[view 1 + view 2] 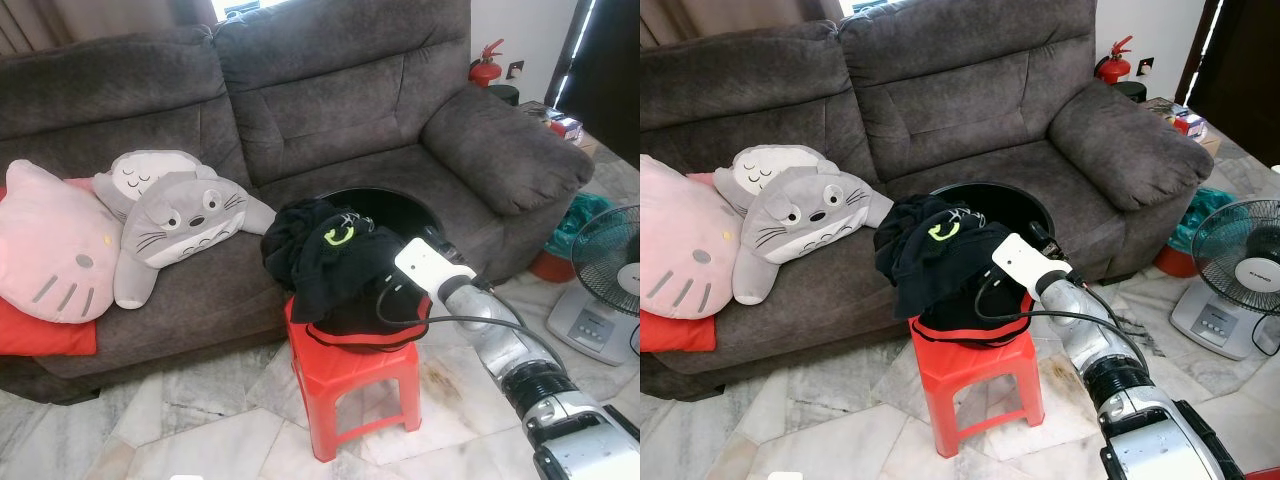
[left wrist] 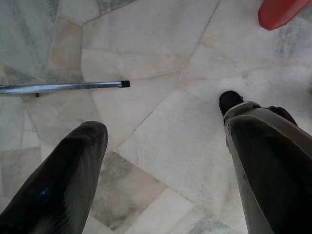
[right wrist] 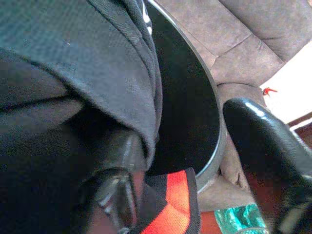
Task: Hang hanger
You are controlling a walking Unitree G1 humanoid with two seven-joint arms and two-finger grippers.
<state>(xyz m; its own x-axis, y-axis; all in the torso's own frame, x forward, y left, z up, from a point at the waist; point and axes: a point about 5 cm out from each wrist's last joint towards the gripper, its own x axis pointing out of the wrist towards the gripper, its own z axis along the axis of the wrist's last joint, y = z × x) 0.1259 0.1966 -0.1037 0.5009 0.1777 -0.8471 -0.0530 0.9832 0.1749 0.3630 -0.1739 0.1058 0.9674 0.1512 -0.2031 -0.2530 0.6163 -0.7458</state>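
**Right gripper at the clothes pile, no hanger to be made out**

Your right arm (image 1: 500, 335) reaches forward over the red plastic stool (image 1: 355, 385), its white wrist housing (image 1: 432, 267) sitting just at the near edge of the heap of black clothing (image 1: 320, 255). That heap fills a black round basket (image 1: 1015, 205), which stands on the stool, right up against the front of the grey sofa (image 1: 340, 90).

In the right wrist view you see the right gripper (image 3: 195, 161) with its fingers spread apart — one finger (image 3: 265, 146) stands free beside the basket's rim, the other (image 3: 114, 190) lies low against the dark cloth and the red trim. Nothing is clamped between them. A fold of black garment (image 3: 97, 63) hangs over the basket's edge just ahead of the fingers.

A hanger cannot be picked out among the clothes; a small yellow-green mark (image 1: 340, 236) shows on top of the pile, but you cannot tell what it belongs to.

Your left gripper (image 2: 161, 161) hangs idle over the marble floor (image 2: 161, 58), fingers wide apart and holding nothing — a thin metal rod (image 2: 63, 87) lies on the tiles ahead of it.

On the sofa's left sit a grey plush toy (image 1: 175, 215) and a pink cat-face cushion (image 1: 50, 255). A standing fan (image 1: 608, 275) is on the floor to the right.
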